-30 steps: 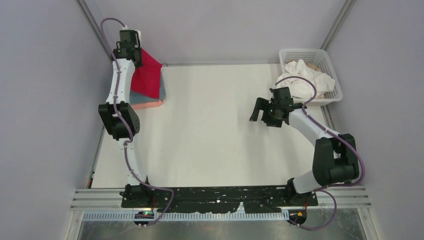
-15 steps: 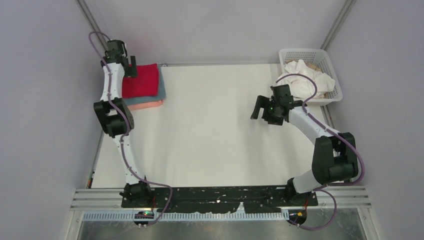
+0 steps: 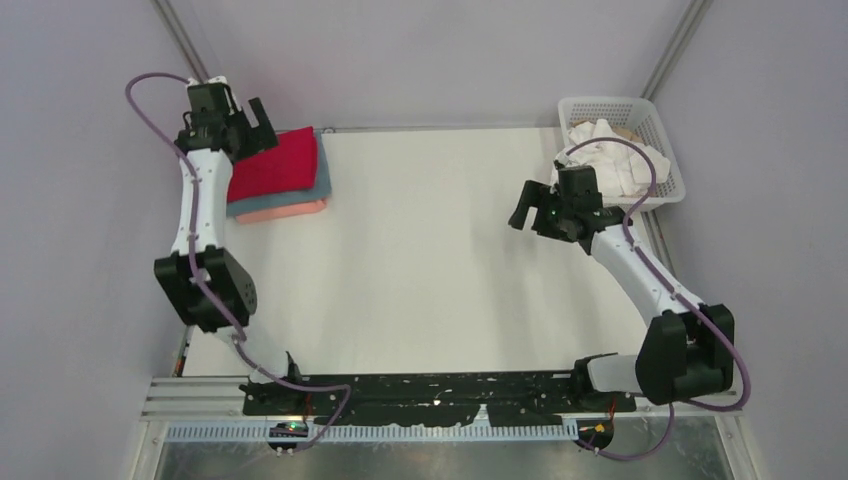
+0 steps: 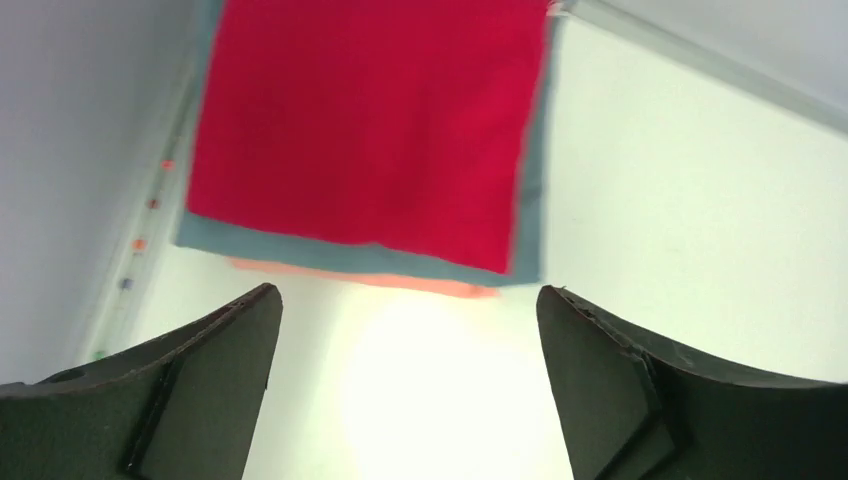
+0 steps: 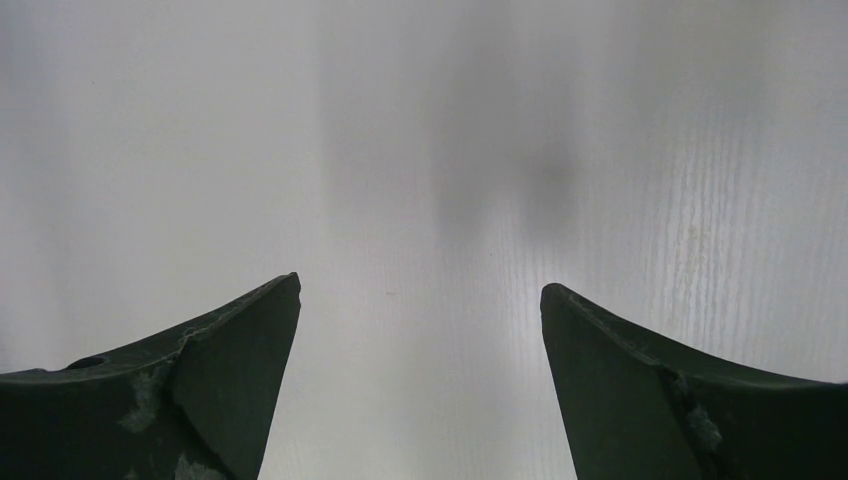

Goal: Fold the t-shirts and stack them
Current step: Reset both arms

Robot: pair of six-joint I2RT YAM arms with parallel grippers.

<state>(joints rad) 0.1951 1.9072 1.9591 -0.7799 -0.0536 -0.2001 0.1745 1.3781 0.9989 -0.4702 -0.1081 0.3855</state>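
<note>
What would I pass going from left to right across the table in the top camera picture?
shirt stack → right gripper → basket. The left gripper sits over the stack, so I leave it out.

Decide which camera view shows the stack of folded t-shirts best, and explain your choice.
The left wrist view: the stack fills the upper frame, red shirt on top, blue-grey shirt beneath, salmon shirt lowest. The top external view shows it small, in the far left corner. The right wrist view shows only table.
</note>
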